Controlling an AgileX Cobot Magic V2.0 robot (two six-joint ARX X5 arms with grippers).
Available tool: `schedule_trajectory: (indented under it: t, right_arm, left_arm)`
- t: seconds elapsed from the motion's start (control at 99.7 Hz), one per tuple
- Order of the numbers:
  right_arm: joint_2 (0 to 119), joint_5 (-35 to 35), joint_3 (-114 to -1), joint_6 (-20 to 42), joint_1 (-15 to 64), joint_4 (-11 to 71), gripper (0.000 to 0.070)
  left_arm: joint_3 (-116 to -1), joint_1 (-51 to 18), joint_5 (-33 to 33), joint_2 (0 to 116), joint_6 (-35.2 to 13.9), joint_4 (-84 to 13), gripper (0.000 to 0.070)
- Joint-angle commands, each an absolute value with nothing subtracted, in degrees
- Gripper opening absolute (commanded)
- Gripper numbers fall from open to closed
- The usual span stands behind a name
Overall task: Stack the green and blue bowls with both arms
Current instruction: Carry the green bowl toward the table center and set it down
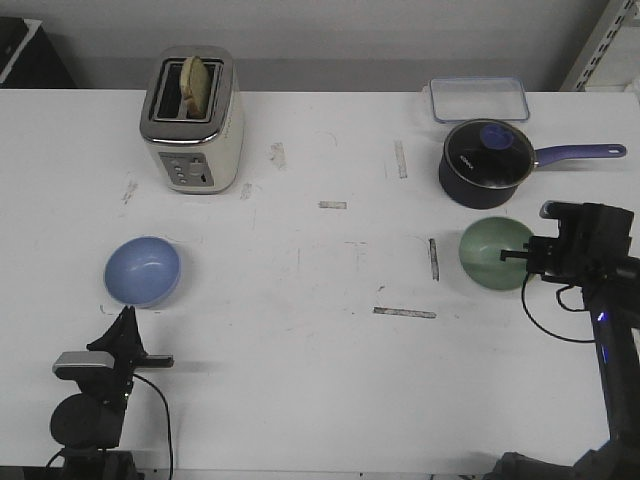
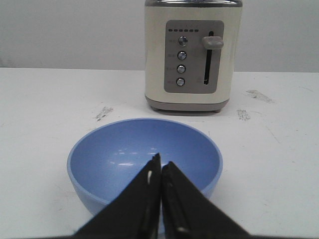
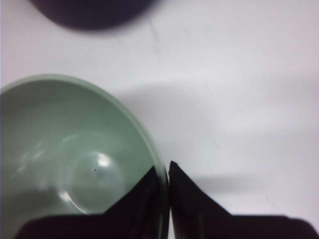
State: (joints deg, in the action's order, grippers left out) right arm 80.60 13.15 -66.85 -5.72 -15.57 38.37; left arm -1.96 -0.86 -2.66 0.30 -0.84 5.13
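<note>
Right gripper (image 3: 168, 172): fingers drawn together astride the rim of the green bowl (image 3: 75, 159), one tip inside the wall, the other outside. Clamped on that rim, a pinch suited to lifting a thin-walled bowl by its edge. In the front view the right gripper (image 1: 522, 258) meets the bowl's (image 1: 494, 252) side nearest the arm; the bowl is already raised off the table (image 1: 320, 400).

Beyond the right gripper: dark blue lidded saucepan (image 1: 486, 162), just past the green bowl, handle pointing outward. Clear lidded container (image 1: 479, 98) farther off, behind the pan.

Left gripper (image 2: 161, 172): fingers pressed together, nothing between them. Tips aim at the near rim of the blue bowl (image 2: 144, 154), which sits just ahead, upright and open; contact with the rim cannot be told. In the front view the left gripper (image 1: 127, 318) stands just short of the bowl (image 1: 142, 270).

Beyond the left gripper: cream toaster (image 1: 192, 120), directly behind the blue bowl, bread in its slots.

Judgement: the bowls lie well apart, one before each arm; not yet stacked, green bowl the one being carried.
</note>
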Motion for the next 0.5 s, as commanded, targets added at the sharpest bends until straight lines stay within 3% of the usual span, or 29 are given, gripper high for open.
schedule_trajectory:
  t: [0.0,0.211,0.491]
  right_arm:
    - [78.28,16.45,-69.23,-3.29,-13.39,38.37,0.0000]
    - [73.10,18.17,-70.22,-1.13,0.82,37.52,0.0000]
    - [76.86,17.96,-70.17,0.62,23.49,38.96,0.0000]
  left_arm:
    - [-0.71,-0.71,-2.57,0.19,-1.13,5.72,0.0001]
    - [-0.71,-0.71,-2.57,0.19,-1.13,5.69,0.0001]
    - [-0.71,-0.71,-2.57,0.19,-1.13,5.67,0.0001]
